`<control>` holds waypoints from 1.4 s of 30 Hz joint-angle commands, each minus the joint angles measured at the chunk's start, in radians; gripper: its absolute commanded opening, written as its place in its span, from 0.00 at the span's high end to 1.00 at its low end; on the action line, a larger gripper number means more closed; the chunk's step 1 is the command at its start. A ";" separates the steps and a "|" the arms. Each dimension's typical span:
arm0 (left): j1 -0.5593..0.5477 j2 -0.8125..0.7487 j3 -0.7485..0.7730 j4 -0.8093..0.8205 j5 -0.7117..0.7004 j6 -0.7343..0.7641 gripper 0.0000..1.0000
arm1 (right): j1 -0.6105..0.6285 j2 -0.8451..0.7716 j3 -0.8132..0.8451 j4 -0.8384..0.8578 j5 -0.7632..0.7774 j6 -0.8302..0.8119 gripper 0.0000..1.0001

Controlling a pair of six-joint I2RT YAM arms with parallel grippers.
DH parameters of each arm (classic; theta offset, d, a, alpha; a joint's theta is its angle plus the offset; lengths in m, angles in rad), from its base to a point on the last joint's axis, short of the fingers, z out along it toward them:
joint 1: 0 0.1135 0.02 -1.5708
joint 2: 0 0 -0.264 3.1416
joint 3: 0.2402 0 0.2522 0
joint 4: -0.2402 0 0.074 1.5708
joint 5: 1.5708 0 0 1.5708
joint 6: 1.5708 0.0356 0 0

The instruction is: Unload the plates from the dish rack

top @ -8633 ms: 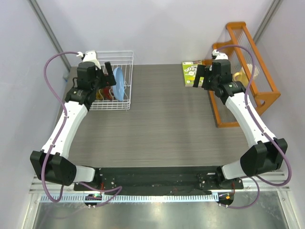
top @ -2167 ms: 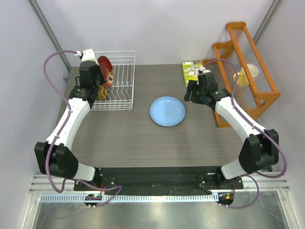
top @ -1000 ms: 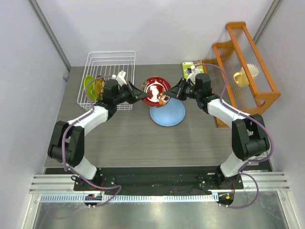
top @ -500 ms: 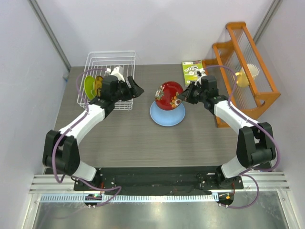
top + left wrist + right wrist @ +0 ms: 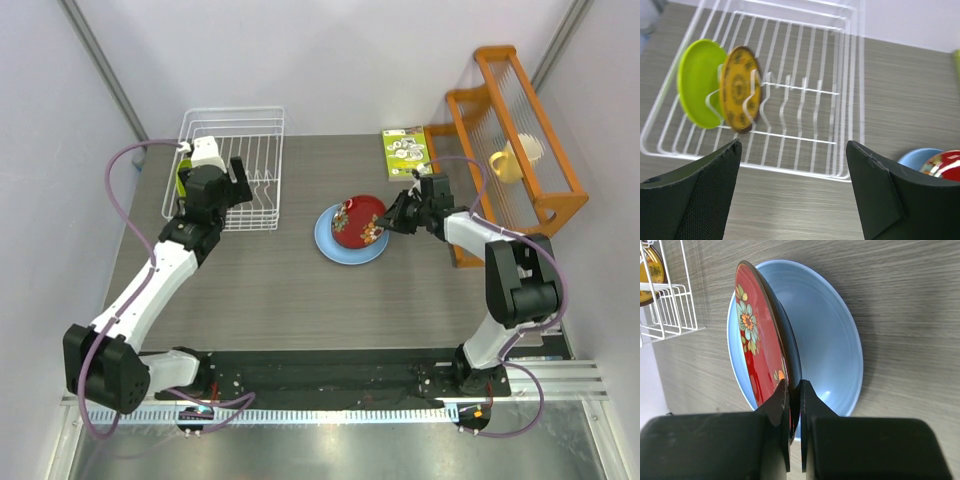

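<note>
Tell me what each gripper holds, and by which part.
The right gripper pinches the red patterned plate by its rim, tilted over the light blue plate. The left gripper is open and holds nothing, above the dish rack.

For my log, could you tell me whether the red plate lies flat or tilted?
Tilted. The right gripper grips the red plate by its rim, holding it steeply angled over the blue plate.

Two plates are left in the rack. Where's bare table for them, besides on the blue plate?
Widest bare patch: the table between the blue plate and its near edge. A smaller one lies at the far edge, between the dish rack and the green packet. It is crowded around the right gripper and the red plate.
</note>
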 commanded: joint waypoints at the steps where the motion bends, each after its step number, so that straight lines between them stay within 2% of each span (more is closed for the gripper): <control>1: 0.024 0.029 -0.014 -0.015 -0.123 0.049 0.15 | -0.005 0.050 0.023 0.188 -0.128 0.063 0.99; 6: 0.046 0.049 -0.018 -0.025 -0.111 0.009 0.15 | -0.003 0.116 0.056 0.205 -0.182 0.083 0.98; 8: 0.051 0.056 -0.020 -0.023 -0.107 0.002 0.15 | -0.005 0.140 0.066 0.199 -0.196 0.084 0.94; 9: 0.052 0.061 -0.020 -0.023 -0.103 0.000 0.15 | -0.003 0.145 0.073 0.186 -0.201 0.084 0.86; 11: 0.055 0.066 -0.018 -0.023 -0.099 -0.003 0.15 | -0.003 0.148 0.078 0.173 -0.201 0.075 0.75; 12: 0.057 0.072 -0.017 -0.025 -0.097 -0.003 0.15 | -0.003 0.150 0.085 0.143 -0.201 0.069 0.62; 13: 0.060 0.076 -0.014 -0.025 -0.094 -0.004 0.15 | -0.003 0.150 0.092 0.127 -0.199 0.049 0.53; 16: 0.066 0.089 -0.009 -0.029 -0.090 -0.011 0.15 | -0.002 0.145 0.107 0.080 -0.181 0.005 0.43; 20: 0.074 0.099 -0.001 -0.029 -0.077 -0.014 0.15 | 0.007 0.128 0.165 -0.060 -0.118 -0.078 0.36; 24: 0.081 0.109 0.009 -0.031 -0.077 -0.012 0.15 | 0.030 0.113 0.234 -0.257 0.023 -0.167 0.34; 27: 0.090 0.116 0.017 -0.031 -0.076 -0.011 0.15 | 0.050 0.107 0.268 -0.339 0.068 -0.213 0.34; 35: 0.106 0.139 0.037 -0.035 -0.065 -0.009 0.15 | 0.081 0.098 0.270 -0.394 0.048 -0.255 0.34; 42: 0.130 0.176 0.042 0.000 -0.076 -0.009 0.13 | 0.092 0.006 0.268 -0.417 0.236 -0.253 0.34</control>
